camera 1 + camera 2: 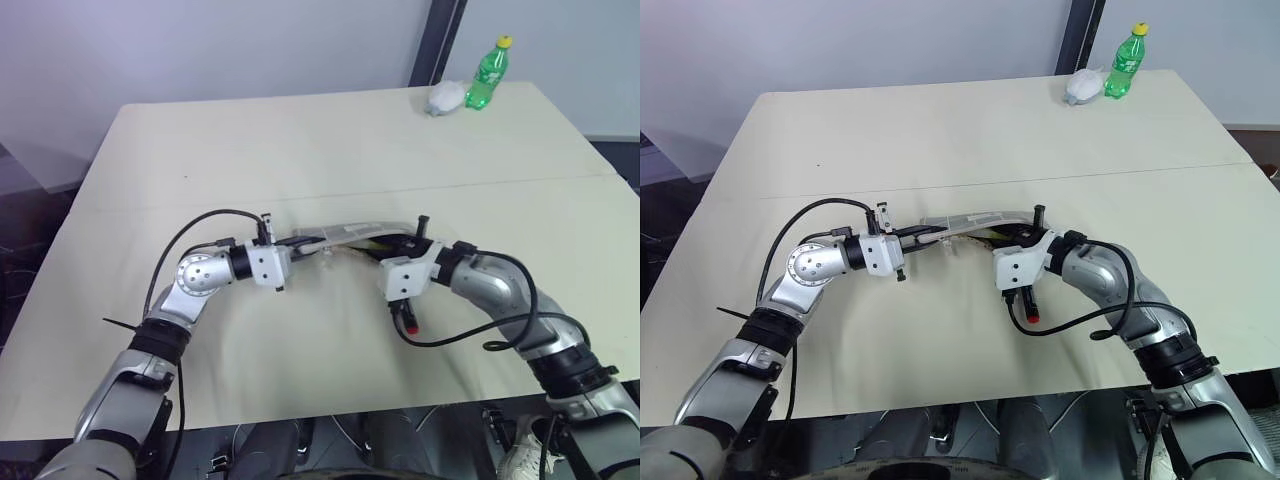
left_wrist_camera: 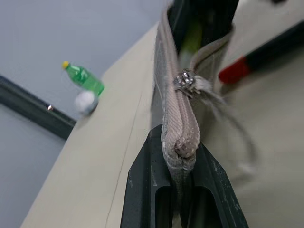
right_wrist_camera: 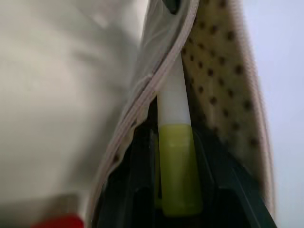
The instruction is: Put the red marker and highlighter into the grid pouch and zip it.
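pouch: I am holding the grid pouch (image 1: 345,237) lifted just above the middle of the surface (image 1: 300,140), strung between my two arms, its mouth gaping on the right end.
left jaws: the left gripper (image 2: 183,183) is pinching the left end of the pouch, its jaws clamped together on the thick zip seam; the zip pull (image 2: 185,80) is sitting just beyond them.
right jaws: the right gripper (image 3: 178,190) is gripping the highlighter (image 3: 176,156), jaws closed on its yellow body, and its pale tip is already poking in between the pouch's two walls.
marker: the red marker (image 1: 409,318) is lying on the surface near the right wrist, just below it and apart from the pouch.
pouch handling: I am judging it soft, light and floppy; it is sagging between the grips, so the opening will probably collapse unless I keep the seam taut. The stiff zip edge looks like the best place to hold.
highlighter handling: light, rigid, smooth plastic; it may slide in the jaws if the tip snags on the fabric lining, so a mid-body hold seems right.
marker handling: slim, hard and likely to roll; I would take it across the middle of the barrel.
elsewhere: a green bottle (image 1: 488,72) is standing at the far right corner.
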`<state>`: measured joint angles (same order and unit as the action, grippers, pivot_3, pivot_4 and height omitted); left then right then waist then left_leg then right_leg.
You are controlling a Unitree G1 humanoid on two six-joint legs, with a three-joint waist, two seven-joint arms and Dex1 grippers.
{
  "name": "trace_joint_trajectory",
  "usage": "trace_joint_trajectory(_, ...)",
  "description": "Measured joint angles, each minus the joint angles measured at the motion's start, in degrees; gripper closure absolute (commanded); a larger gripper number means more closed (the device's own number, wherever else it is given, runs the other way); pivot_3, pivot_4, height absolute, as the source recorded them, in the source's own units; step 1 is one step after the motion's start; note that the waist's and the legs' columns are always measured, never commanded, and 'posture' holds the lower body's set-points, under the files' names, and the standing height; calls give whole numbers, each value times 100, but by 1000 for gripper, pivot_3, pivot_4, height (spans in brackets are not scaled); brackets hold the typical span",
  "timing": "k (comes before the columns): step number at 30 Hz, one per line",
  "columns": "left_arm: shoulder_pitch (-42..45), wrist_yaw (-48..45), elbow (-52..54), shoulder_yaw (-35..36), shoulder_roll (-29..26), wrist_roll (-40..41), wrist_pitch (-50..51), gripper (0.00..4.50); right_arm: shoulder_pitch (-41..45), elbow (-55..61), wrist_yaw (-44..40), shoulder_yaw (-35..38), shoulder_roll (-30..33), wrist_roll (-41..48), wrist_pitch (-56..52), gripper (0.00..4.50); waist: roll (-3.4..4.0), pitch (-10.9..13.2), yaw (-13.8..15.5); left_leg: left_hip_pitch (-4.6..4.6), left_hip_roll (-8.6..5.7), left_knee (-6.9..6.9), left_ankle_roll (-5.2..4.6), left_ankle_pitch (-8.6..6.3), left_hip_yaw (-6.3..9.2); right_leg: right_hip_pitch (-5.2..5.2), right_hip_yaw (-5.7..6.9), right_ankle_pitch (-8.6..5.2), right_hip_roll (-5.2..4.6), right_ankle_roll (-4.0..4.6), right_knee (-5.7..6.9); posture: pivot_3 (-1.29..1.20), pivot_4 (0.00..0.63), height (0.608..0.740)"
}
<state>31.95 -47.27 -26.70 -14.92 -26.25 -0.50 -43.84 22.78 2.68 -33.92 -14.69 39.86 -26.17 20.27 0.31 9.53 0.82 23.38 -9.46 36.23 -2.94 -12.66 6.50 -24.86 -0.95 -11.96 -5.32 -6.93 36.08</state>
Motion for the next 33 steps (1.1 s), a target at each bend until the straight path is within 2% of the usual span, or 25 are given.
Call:
trace_joint_trajectory(2, 0, -189, 51, 12, -43, 216, 23, 4500, 81, -91, 1, -1, 0, 49, 162, 4005, 0, 0, -6, 0, 0, -1, 0, 0, 0, 0, 0, 0, 1, 0, 0, 0, 150, 739)
trace_joint_trajectory(9, 1, -310, 72, 66, -82, 335, 77, 4500, 112, -165, -142, 23, -3, 525, 415, 570, 0, 0, -6, 0, 0, -1, -1, 0, 2, -1, -3, 0, 3, 1, 1, 0, 150, 739)
trace_joint_trajectory(11, -10, -229, 50, 112, -127, 267, 79, 4500, -29, 162, -329, 215, -3, 1035, -37, 570, 0, 1, 1, 1, 0, -2, -3, -1, 4, -3, -6, 0, 3, 1, 1, 0, 150, 739)
trace_joint_trajectory(15, -8, -34, 49, 331, -271, 214, 132, 4500, -428, 1484, -535, 1143, -70, 2649, -1656, 570, -1, 1, 4, 2, 0, -6, -6, -4, 8, -4, -7, 0, 3, 1, 1, 0, 150, 739)
trace_joint_trajectory(19, 24, 268, -206, 399, -376, -161, 52, 4500, -1395, 2844, -451, 1498, -284, 3949, -3355, 570, -7, -3, 18, 1, 1, -13, -9, -7, 13, -5, -6, -1, 1, 2, 1, 0, 150, 739)
trace_joint_trajectory(21, 1, 371, -293, 409, -430, -266, 30, 4500, -2059, 3276, -319, 1458, -274, 4222, -4270, 570, -8, -3, 20, 4, 0, -10, -11, -8, 11, -6, -6, -1, 0, 2, 0, 0, 150, 739)
trace_joint_trajectory(24, 5, 535, -346, 445, -467, -415, -61, 4500, -2633, 3568, 303, 1307, -420, 4100, -5446, 570, -9, -3, 8, 3, 0, -4, -12, -9, 3, -4, -8, -1, -2, 2, -2, 0, 150, 739)
trace_joint_trajectory(28, -1, 621, -361, 460, -447, -403, 7, 4500, -2789, 3702, 1263, 1389, -910, 3887, -6741, 570, -11, -4, -1, 2, 1, -3, -10, -8, 3, -5, -10, -1, 0, 2, 3, 0, 150, 739)
trace_joint_trajectory(30, -3, 612, -283, 500, -328, -194, 237, 4500, -2699, 3905, 1452, 1563, -1180, 4044, -7320, 570, -11, -4, 2, 2, 1, -3, -10, -7, 6, -5, -8, -1, 1, 1, 5, 0, 150, 739)
trace_joint_trajectory(33, 30, 587, -203, 501, -268, -117, 321, 4500, -2651, 4103, 1478, 1546, -1179, 4179, -7877, 570, -13, -5, 0, 2, 1, -4, -10, -7, 7, -5, -5, -1, 1, 0, 0, 0, 150, 739)
